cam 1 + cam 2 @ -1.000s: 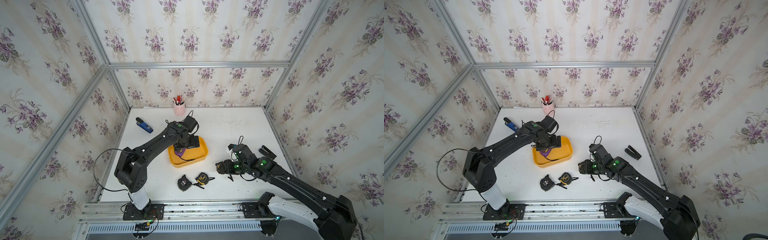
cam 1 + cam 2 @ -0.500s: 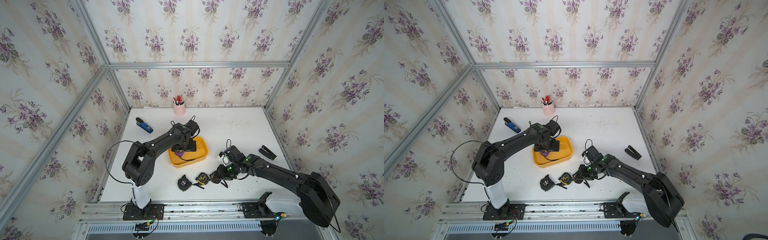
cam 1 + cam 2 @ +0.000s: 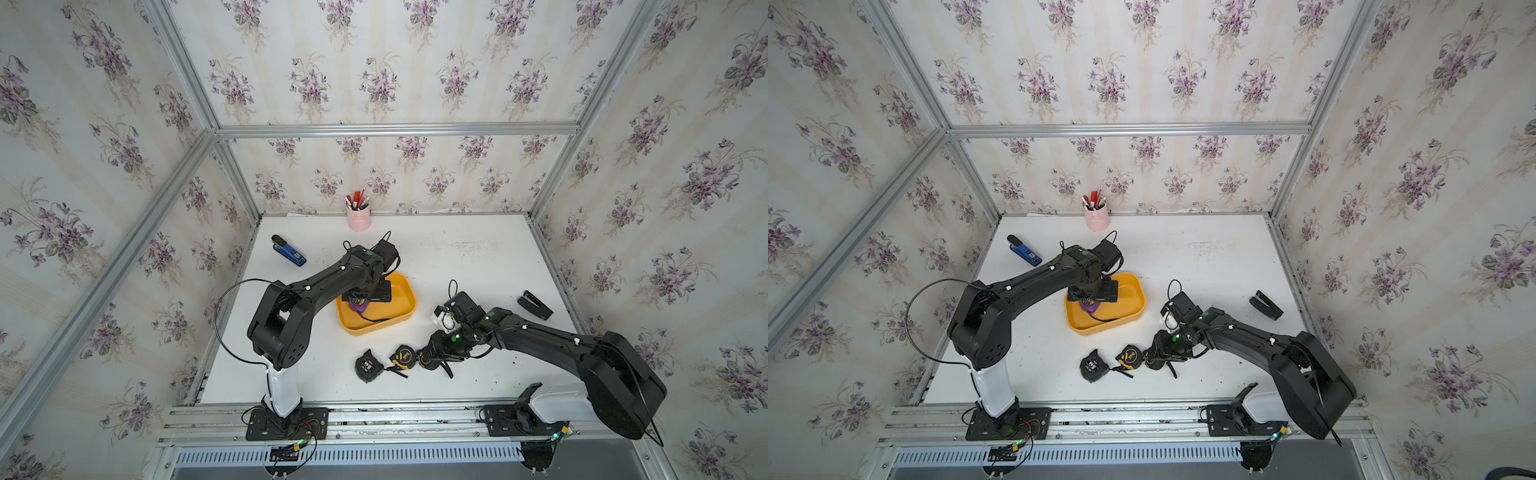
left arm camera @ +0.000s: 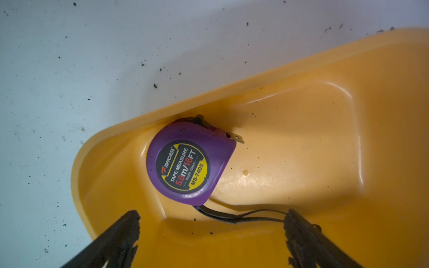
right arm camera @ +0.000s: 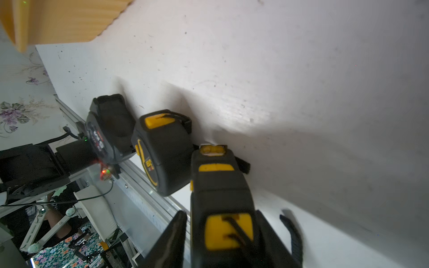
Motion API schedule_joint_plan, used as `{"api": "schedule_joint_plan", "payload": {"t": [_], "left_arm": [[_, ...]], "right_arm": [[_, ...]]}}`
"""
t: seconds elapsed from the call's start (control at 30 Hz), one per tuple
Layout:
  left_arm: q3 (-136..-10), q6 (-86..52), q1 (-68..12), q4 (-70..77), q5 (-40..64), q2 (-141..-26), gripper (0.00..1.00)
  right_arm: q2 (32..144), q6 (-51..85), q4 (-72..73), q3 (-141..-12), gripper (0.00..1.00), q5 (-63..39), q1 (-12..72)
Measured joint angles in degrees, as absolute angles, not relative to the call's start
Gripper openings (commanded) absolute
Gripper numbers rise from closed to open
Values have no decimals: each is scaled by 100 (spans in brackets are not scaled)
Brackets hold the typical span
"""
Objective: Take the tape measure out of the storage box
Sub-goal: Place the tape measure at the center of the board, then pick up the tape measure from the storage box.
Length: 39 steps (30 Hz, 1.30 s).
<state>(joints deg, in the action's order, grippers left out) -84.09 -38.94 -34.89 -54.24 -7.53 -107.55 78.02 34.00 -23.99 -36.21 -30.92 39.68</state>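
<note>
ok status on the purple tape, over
Left gripper open, above purple tape lying in box by its wall. Right gripper astride black-yellow tape on table, grip unclear. Nothing covers purple tape.

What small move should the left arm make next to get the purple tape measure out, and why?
Probably lower the left end effector around the purple tape measure: the end effector hangs open above it without touching, and the tape measure lies flat in a corner of the storage box.
</note>
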Motion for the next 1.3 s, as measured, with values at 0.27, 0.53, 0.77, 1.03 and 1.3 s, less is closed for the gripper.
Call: {"api": "schedule_joint_plan", "payload": {"t": [0.27,0.53,0.77,1.03,1.3], "left_arm": [[-8368,-3835,-3489,-5502,-871,-10801,100],[-8167,-3811,-3489,-5505,-917,-10864,100],[-8003,-3819,-3454,-5443,-974,-10895,100],[-7874,-3903,-3336,-5205,-976,-11037,100],[-7881,-3629,-3308,-4724,-985,-11207,100]], "right_arm": [[7524,3411,-2646,-3555,87,-2786,3935],[6954,3435,-3205,-3918,90,-1780,3935],[6403,3562,-3535,-4259,90,-598,3924],[6313,3649,-3555,-4305,90,-196,3909],[6285,3715,-3470,-4329,90,-117,3894]]}}
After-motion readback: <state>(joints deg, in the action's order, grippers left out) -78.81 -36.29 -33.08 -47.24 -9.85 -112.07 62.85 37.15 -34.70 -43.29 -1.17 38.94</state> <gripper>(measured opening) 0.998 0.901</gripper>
